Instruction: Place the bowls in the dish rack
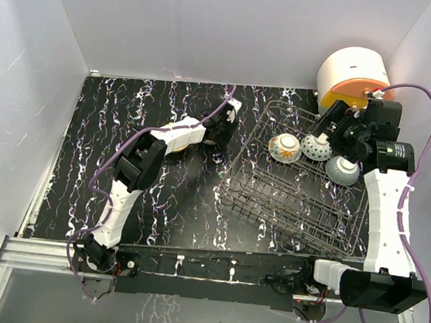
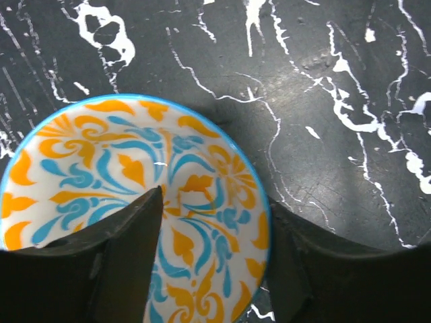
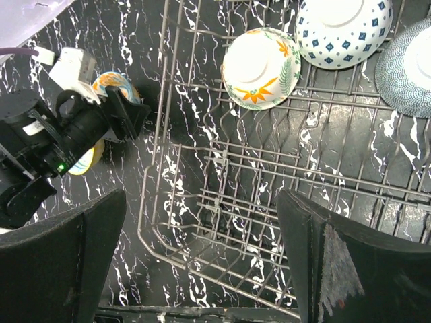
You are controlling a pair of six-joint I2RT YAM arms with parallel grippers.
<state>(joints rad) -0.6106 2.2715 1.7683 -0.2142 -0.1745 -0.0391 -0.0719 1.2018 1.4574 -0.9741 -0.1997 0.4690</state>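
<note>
A bowl (image 2: pixel 101 155) with a blue rim and an orange and blue pattern sits upright on the black marbled table. My left gripper (image 2: pixel 215 198) is open and straddles its right rim, one finger inside and the other against the outside wall. From the right wrist, that bowl (image 3: pixel 113 83) peeks out beside the left arm. Three bowls lie upturned at the far end of the dish rack (image 1: pixel 289 197): orange floral (image 3: pixel 261 67), blue diamond (image 3: pixel 343 30) and blue-grey (image 3: pixel 407 57). My right gripper (image 3: pixel 202 195) hangs open above the rack, holding nothing.
A round white-and-orange appliance (image 1: pixel 354 76) stands behind the rack at the back right. White walls close in the table at the back and sides. The rack's near rows of tines (image 3: pixel 269 175) hold nothing.
</note>
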